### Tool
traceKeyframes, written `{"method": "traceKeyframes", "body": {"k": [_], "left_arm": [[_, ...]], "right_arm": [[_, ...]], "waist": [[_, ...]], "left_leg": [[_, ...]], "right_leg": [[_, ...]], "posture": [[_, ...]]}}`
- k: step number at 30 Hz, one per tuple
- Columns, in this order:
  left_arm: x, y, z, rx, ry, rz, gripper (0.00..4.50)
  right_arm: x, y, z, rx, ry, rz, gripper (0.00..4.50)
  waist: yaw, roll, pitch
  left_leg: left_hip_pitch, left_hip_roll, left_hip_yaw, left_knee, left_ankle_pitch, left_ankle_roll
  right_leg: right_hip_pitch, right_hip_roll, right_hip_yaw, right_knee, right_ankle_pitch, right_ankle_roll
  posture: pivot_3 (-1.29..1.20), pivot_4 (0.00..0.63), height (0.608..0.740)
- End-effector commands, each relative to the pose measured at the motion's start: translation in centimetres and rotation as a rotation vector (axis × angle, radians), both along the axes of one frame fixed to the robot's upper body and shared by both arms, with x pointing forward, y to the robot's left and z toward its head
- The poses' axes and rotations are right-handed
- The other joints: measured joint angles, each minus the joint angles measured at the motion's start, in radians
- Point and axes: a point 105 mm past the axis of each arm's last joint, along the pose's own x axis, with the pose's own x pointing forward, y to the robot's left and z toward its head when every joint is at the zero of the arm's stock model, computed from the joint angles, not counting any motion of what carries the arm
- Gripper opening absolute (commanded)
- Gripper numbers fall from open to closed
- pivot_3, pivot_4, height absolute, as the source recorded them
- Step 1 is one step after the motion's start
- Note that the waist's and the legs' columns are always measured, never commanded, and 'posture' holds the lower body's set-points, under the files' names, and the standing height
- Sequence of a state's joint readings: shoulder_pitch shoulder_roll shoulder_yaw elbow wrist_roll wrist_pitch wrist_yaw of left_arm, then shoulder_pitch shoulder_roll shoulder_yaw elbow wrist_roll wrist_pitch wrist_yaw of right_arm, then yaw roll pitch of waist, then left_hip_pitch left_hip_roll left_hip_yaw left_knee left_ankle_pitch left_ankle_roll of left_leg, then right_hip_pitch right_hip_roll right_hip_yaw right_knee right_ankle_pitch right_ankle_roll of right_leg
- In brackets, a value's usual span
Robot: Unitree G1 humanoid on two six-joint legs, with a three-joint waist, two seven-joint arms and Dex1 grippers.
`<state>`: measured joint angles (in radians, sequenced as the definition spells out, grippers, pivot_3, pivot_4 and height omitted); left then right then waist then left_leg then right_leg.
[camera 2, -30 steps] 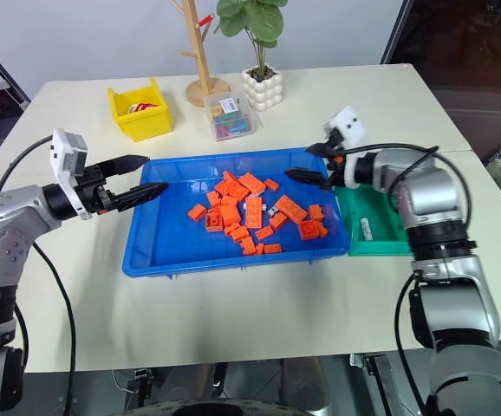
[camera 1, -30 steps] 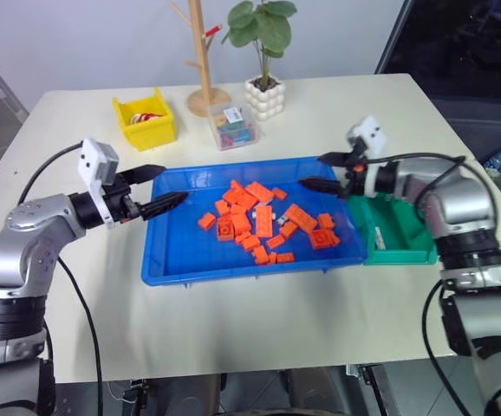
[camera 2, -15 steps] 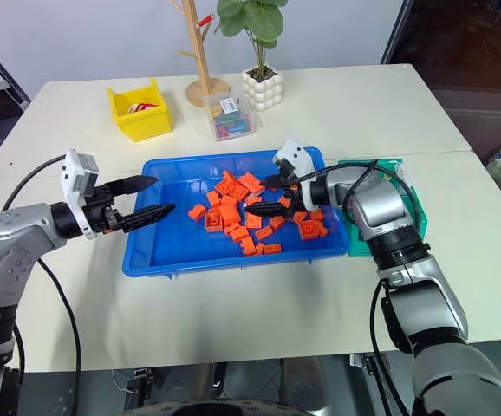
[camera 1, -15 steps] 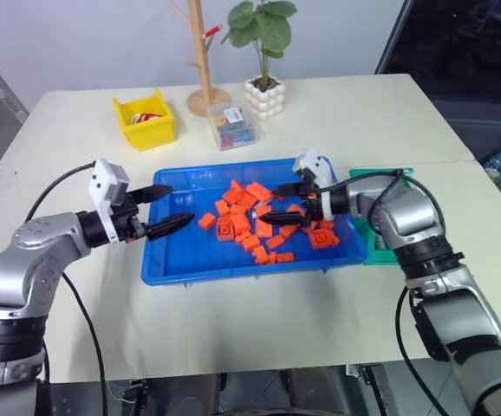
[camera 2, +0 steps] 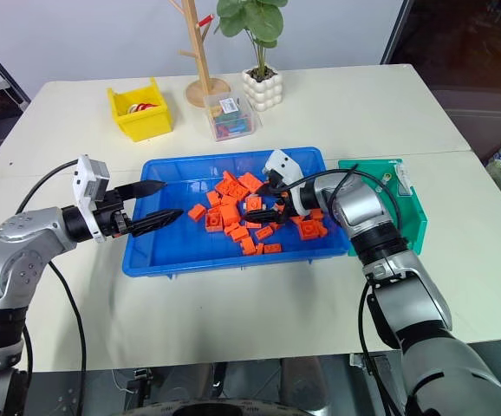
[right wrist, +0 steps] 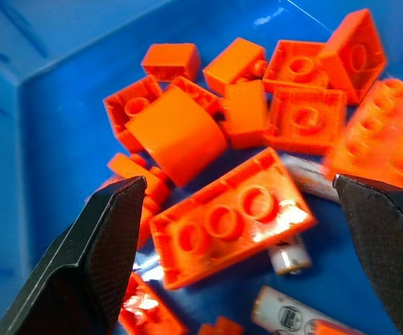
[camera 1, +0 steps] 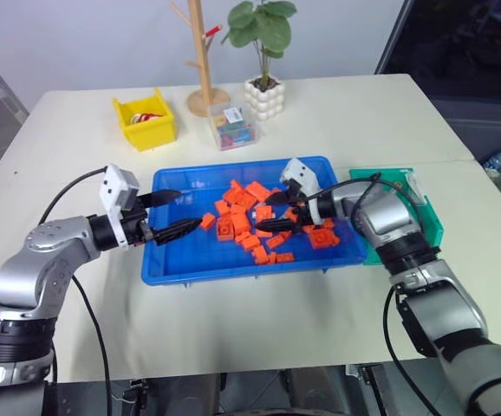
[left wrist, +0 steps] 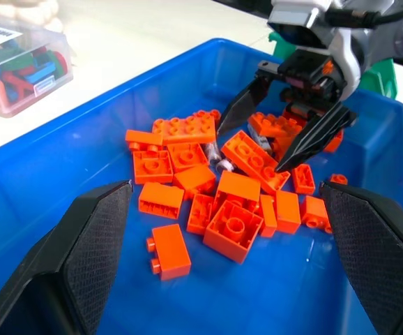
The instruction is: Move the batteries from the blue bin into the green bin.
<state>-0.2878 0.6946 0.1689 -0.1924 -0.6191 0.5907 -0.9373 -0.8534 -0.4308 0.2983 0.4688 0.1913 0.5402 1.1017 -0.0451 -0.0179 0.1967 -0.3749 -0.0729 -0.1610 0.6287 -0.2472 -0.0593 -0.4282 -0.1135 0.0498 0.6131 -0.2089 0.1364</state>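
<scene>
Two black-fingered grippers work over the large shallow bright-blue plastic bin [camera 1: 181,260] in the head views. The left gripper [camera 1: 174,213] hangs at the bin's left end, fingers spread and empty. The right gripper [camera 1: 272,211] reaches into the pile of orange toy bricks [camera 1: 243,217] at the bin's middle, fingers spread around bricks, gripping nothing. The small deep green plastic bin [camera 1: 424,227] stands just beside the blue bin's right end. A yellow plastic bin [camera 1: 146,121] and a clear plastic box [camera 1: 233,126] stand farther back on the table.

The left wrist view shows the right gripper's parted fingers straddling a long brick, with three slim silver-grey batteries [left wrist: 219,164] lying among the bricks.

The right wrist view shows three batteries [right wrist: 289,255] on the blue floor, partly under bricks, between the open fingers.
</scene>
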Motion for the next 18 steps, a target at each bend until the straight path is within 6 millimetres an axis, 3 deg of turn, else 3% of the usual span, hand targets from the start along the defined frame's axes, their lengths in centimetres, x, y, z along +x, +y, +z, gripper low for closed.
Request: {"method": "traceKeyframes", "body": {"k": [1, 3, 4, 6, 9, 18], "left_arm": [[0.0, -0.2, 1.1, 0.008, -0.059, -0.003, 4.50], [0.0, -0.1, 1.2, 0.008, -0.062, 0.004, 4.50], [0.0, -0.1, 1.2, 0.007, -0.064, 0.006, 4.50], [0.1, 0.0, 1.3, 0.004, -0.067, 0.012, 4.50], [0.2, 0.0, 1.3, 0.001, -0.070, 0.018, 4.50], [0.3, 0.0, 1.4, 0.000, -0.074, 0.029, 4.50]], "right_arm": [[0.5, 0.5, 1.6, 0.016, -0.054, 0.018, 4.42], [0.3, 0.4, 1.4, 0.013, -0.050, 0.024, 4.42], [0.3, 0.4, 1.3, 0.012, -0.049, 0.025, 4.20], [0.4, 0.4, 1.4, 0.015, -0.053, 0.020, 3.61], [0.6, 0.5, 2.0, 0.033, -0.063, 0.012, 2.12], [0.5, 0.9, 3.1, 0.069, -0.076, 0.015, 2.12]], "waist": [[0.000, 0.000, 0.000], [0.000, 0.000, 0.000], [0.000, 0.000, 0.000], [0.000, 0.000, 0.000], [0.000, 0.000, 0.000], [0.000, 0.000, 0.000]], "left_leg": [[0.000, 0.000, 0.000, 0.000, 0.000, 0.000], [0.000, 0.000, 0.000, 0.000, 0.000, 0.000], [0.000, 0.000, 0.000, 0.000, 0.000, 0.000], [0.000, 0.000, 0.000, 0.000, 0.000, 0.000], [0.000, 0.000, 0.000, 0.000, 0.000, 0.000], [0.000, 0.000, 0.000, 0.000, 0.000, 0.000]], "right_leg": [[0.000, 0.000, 0.000, 0.000, 0.000, 0.000], [0.000, 0.000, 0.000, 0.000, 0.000, 0.000], [0.000, 0.000, 0.000, 0.000, 0.000, 0.000], [0.000, 0.000, 0.000, 0.000, 0.000, 0.000], [0.000, 0.000, 0.000, 0.000, 0.000, 0.000], [0.000, 0.000, 0.000, 0.000, 0.000, 0.000]], "posture": [[0.00, 0.150, 0.740], [0.00, 0.150, 0.740], [0.00, 0.150, 0.740], [0.00, 0.150, 0.740], [0.00, 0.150, 0.740], [0.00, 0.150, 0.740]]}}
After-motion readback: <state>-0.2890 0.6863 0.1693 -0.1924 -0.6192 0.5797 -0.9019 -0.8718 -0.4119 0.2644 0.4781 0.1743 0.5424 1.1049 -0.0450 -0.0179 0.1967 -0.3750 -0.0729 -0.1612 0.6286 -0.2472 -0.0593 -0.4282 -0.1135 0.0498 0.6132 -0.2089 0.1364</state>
